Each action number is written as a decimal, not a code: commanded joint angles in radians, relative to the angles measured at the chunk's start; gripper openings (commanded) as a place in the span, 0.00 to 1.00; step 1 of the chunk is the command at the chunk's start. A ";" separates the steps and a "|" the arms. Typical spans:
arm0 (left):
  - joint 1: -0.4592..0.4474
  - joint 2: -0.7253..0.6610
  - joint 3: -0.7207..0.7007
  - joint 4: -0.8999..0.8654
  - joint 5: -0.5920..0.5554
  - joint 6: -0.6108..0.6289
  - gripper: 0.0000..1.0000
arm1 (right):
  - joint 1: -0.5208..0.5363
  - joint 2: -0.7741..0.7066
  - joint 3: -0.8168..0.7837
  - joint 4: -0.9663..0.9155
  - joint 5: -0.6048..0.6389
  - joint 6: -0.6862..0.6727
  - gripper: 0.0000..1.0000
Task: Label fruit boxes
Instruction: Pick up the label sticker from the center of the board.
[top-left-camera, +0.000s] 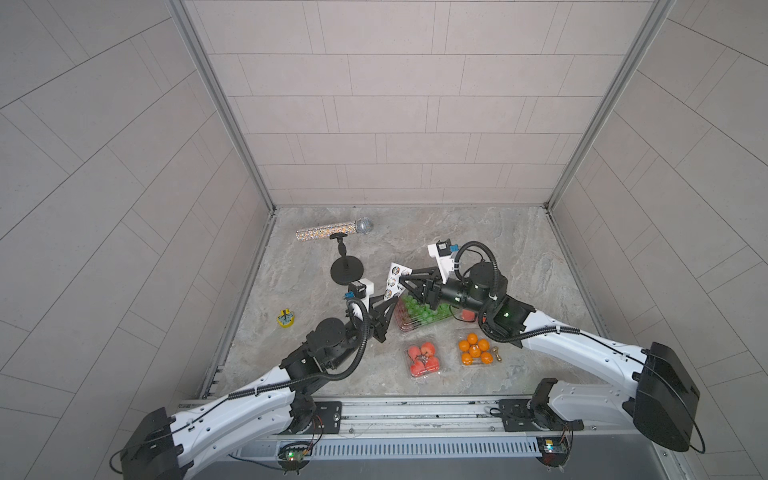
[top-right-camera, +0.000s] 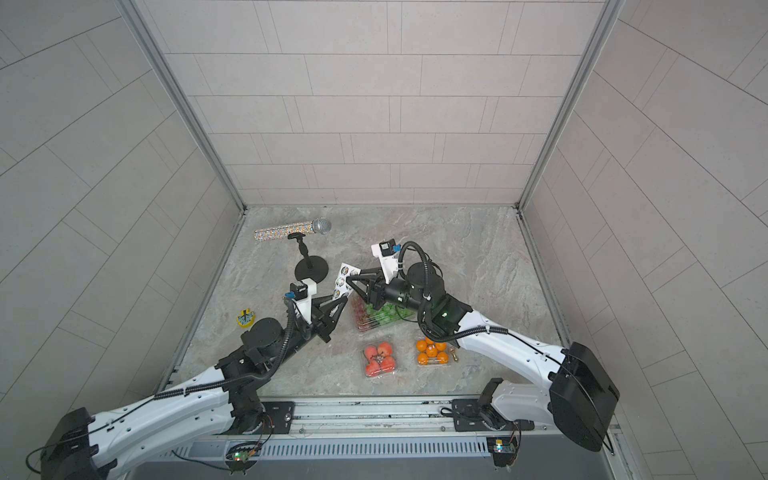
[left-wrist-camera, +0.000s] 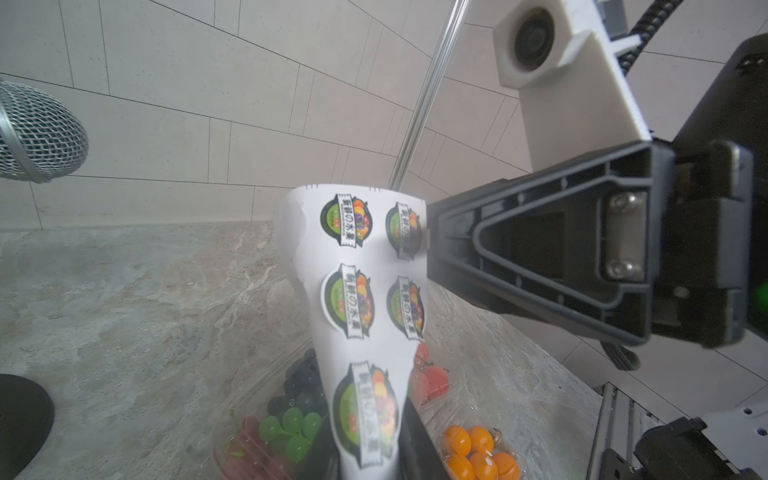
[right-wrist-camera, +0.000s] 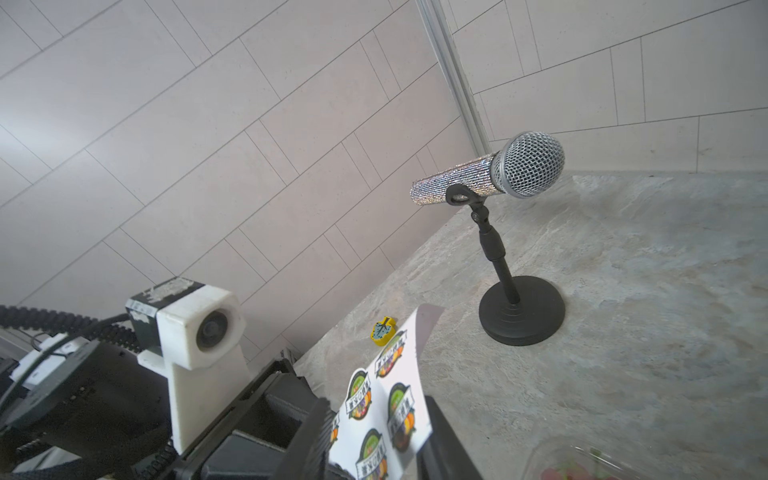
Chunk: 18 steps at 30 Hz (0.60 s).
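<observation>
A: Left gripper (top-left-camera: 392, 301): the lower end of the sticker sheet (left-wrist-camera: 365, 291) is being pinched, jaws closed on it.
B: Right gripper (top-left-camera: 402, 279)?
A: The sheet's upper part is being straddled; whether it is being clamped cannot be told.
B: Task items?
A: Being supported by the table (top-left-camera: 519, 257): grape box (top-left-camera: 419, 316) below both grippers, red-fruit box (top-left-camera: 424, 359) and orange box (top-left-camera: 473, 352) side by side nearby.

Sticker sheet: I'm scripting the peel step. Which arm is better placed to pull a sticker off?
Right. The left gripper pins the sheet by its lower end, holding it up. The right gripper has its jaws either side of the upper stickers, so it likely peels.
</observation>
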 joint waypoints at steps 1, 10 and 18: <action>-0.002 0.006 -0.011 0.048 0.019 0.007 0.24 | 0.001 0.003 0.010 0.044 0.001 0.007 0.28; -0.003 0.005 -0.056 0.055 -0.027 0.020 0.52 | 0.001 -0.024 0.024 -0.028 -0.018 -0.049 0.00; 0.001 -0.093 -0.056 0.033 0.025 0.022 0.94 | -0.071 -0.140 0.013 -0.157 -0.177 -0.178 0.00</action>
